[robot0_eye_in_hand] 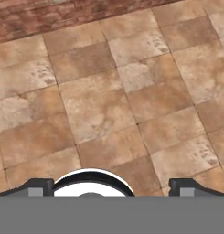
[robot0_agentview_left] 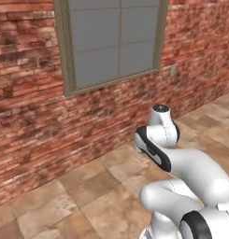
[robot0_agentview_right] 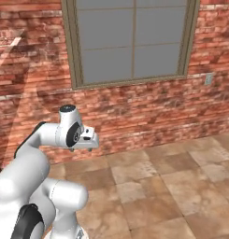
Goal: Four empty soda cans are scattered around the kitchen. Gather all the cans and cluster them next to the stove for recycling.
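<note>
The soda cans and the stove are out of view. My gripper (robot0_eye_in_hand: 112, 187) hangs over bare floor tiles (robot0_eye_in_hand: 109, 105), pointing down at them. Its two dark fingertips (robot0_eye_in_hand: 38, 186) stand far apart, open, with nothing between them. From the right base view the hand (robot0_agentview_right: 86, 138) sits at the end of the folded white arm, low in front of the brick wall (robot0_agentview_right: 134, 112).
A red brick wall (robot0_agentview_left: 32, 116) with a large grey-framed window (robot0_agentview_left: 116, 37) stands close ahead. A small wall outlet (robot0_agentview_right: 209, 78) sits to the right of the window. Tan stone tiles (robot0_agentview_right: 172, 186) cover the floor between the base and the wall.
</note>
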